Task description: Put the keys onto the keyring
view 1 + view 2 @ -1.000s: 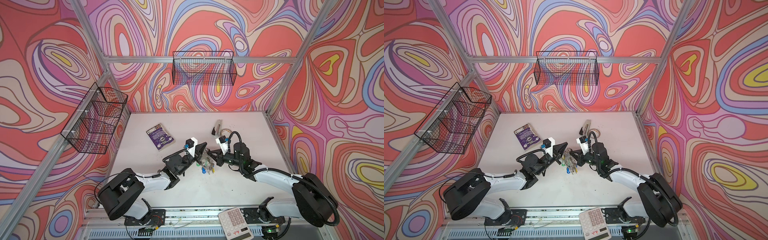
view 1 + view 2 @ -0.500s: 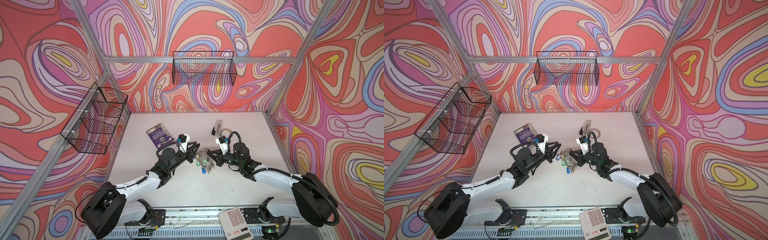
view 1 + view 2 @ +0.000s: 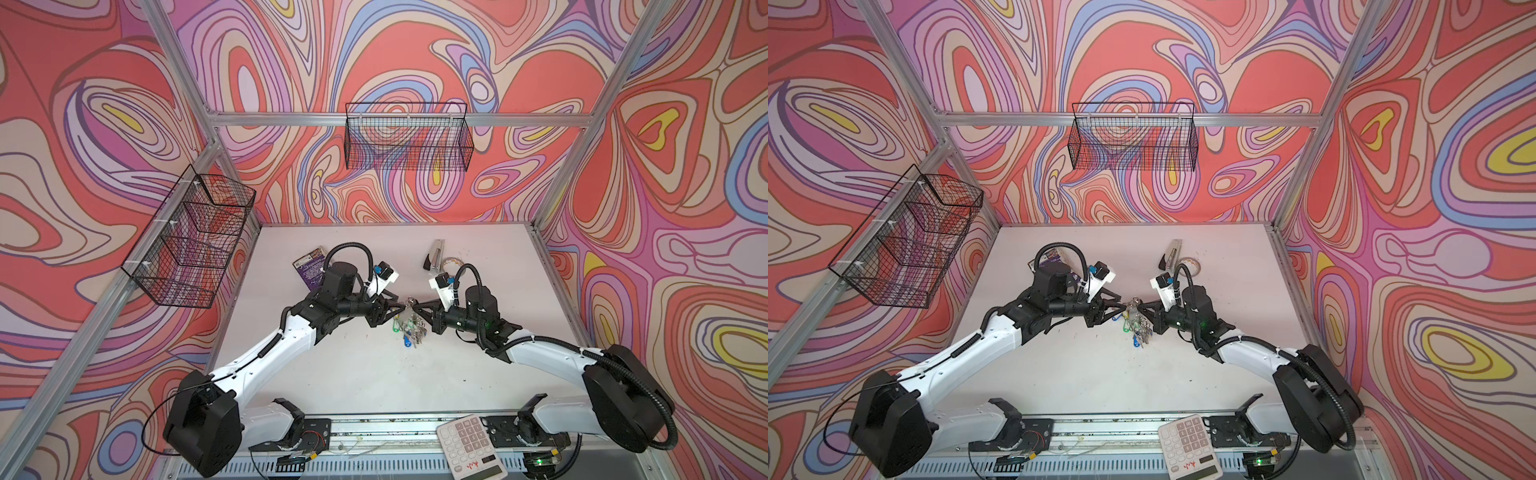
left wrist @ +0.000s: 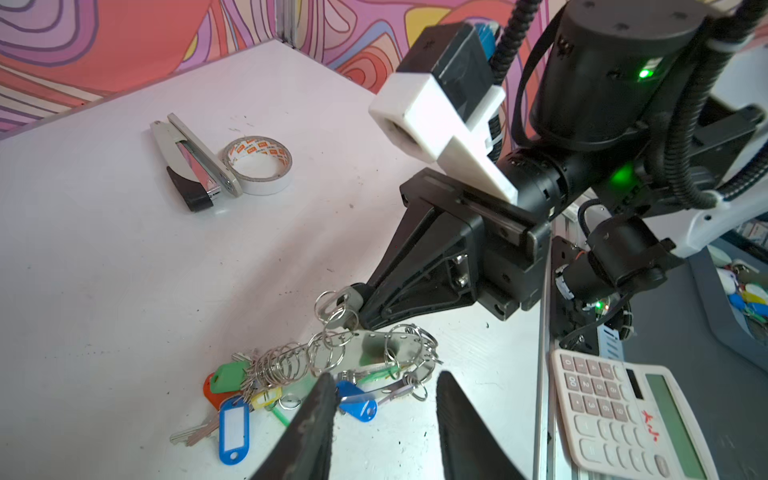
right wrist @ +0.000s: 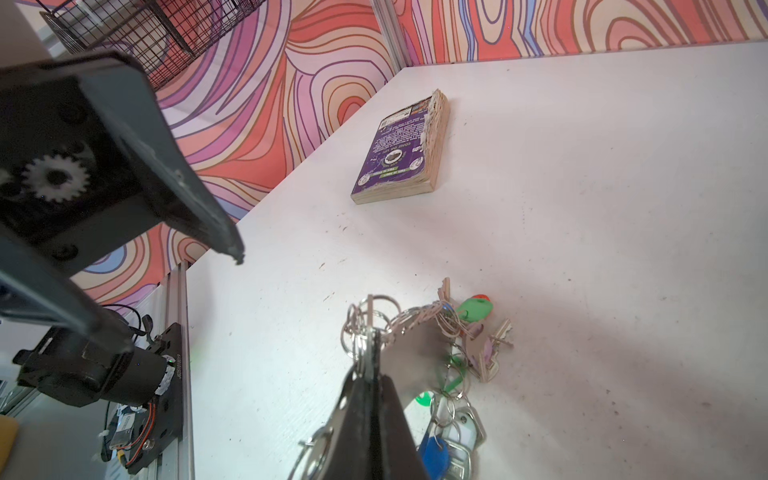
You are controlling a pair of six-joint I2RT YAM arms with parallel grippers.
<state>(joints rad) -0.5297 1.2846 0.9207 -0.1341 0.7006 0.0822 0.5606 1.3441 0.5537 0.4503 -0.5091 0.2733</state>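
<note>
R pincer (image 4: 356, 300) is shut tight, clamped on the small rings (image 4: 328, 305) at one end of the keyring (image 4: 374, 345). R wrist cam agrees: fingers (image 5: 365, 424) pressed together w/ rings poking out past the tips. That end of the plate looks tilted up off the table (image 4: 124, 270); the rest of the bunch w/ coloured tags trails down onto it.

L pincer (image 4: 386, 377) is apart, nothing between its fingers (image 4: 316, 415). It hangs off to the side of the plate, just short of it, w/ one finger in front of the blue tag (image 4: 359, 407).

In both top views the two pincers meet almost tip to tip by the bunch, L pincer (image 3: 398, 309) and R pincer (image 3: 417, 309).

As for the keys (image 5: 463, 434): in R wrist cam a tag w/ white window and darkish rim sits low in the bunch, just beside R pincer's fingers and below the plate. Prob. them. I can't tell if it's on a ring. Neither pincer grips it as far as I can see.
</note>
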